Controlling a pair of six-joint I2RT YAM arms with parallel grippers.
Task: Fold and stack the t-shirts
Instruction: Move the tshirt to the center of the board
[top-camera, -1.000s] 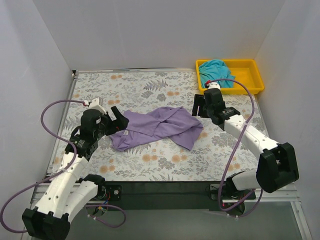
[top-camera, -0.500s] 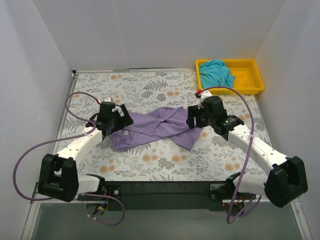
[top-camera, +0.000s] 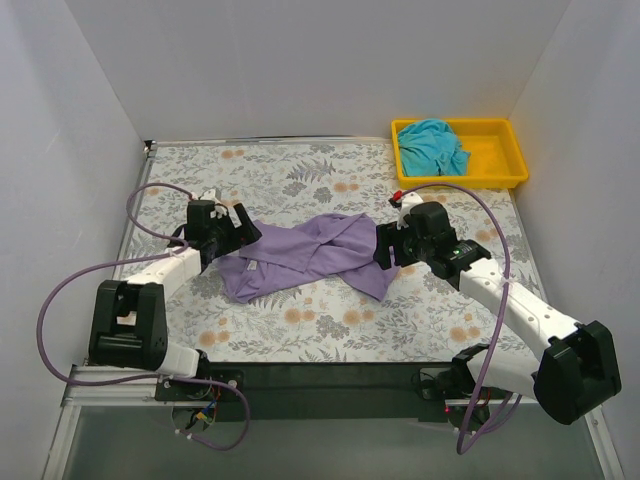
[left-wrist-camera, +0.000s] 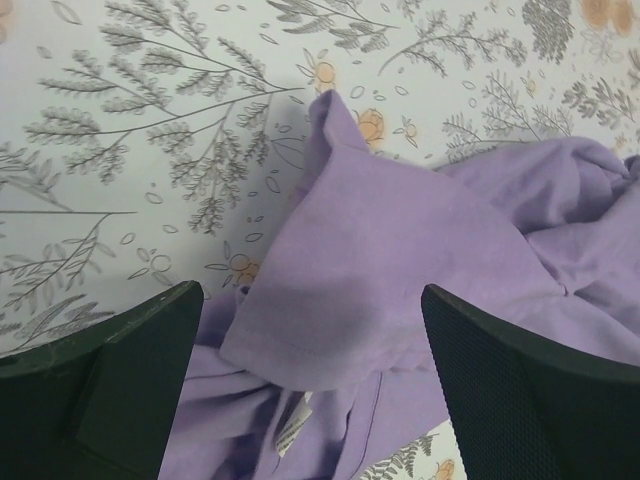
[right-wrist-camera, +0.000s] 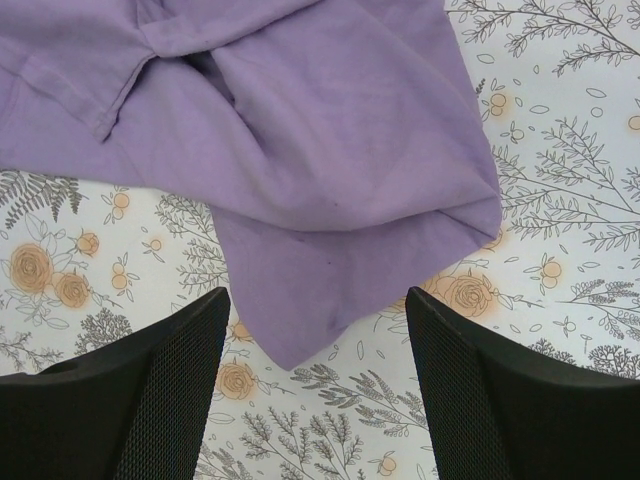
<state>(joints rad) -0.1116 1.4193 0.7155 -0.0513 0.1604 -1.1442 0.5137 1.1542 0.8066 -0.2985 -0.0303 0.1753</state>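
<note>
A lavender-purple t-shirt (top-camera: 310, 255) lies crumpled in the middle of the floral table. My left gripper (top-camera: 240, 226) is open at the shirt's left end; in the left wrist view a sleeve (left-wrist-camera: 370, 290) and a white label (left-wrist-camera: 290, 428) lie between the jaws. My right gripper (top-camera: 385, 247) is open at the shirt's right end; in the right wrist view the shirt's lower corner (right-wrist-camera: 320, 290) lies between the jaws. The teal t-shirt (top-camera: 433, 145) is bunched in the yellow tray (top-camera: 497, 152) at the back right.
White walls enclose the table on three sides. The yellow tray stands in the back right corner. Purple cables loop from both arms, the left cable (top-camera: 150, 195) above the table's left edge.
Both arms have moved to the ends of the purple shirt. The left gripper moved down toward the shirt's left end; the right gripper moved over the shirt's right corner.
</note>
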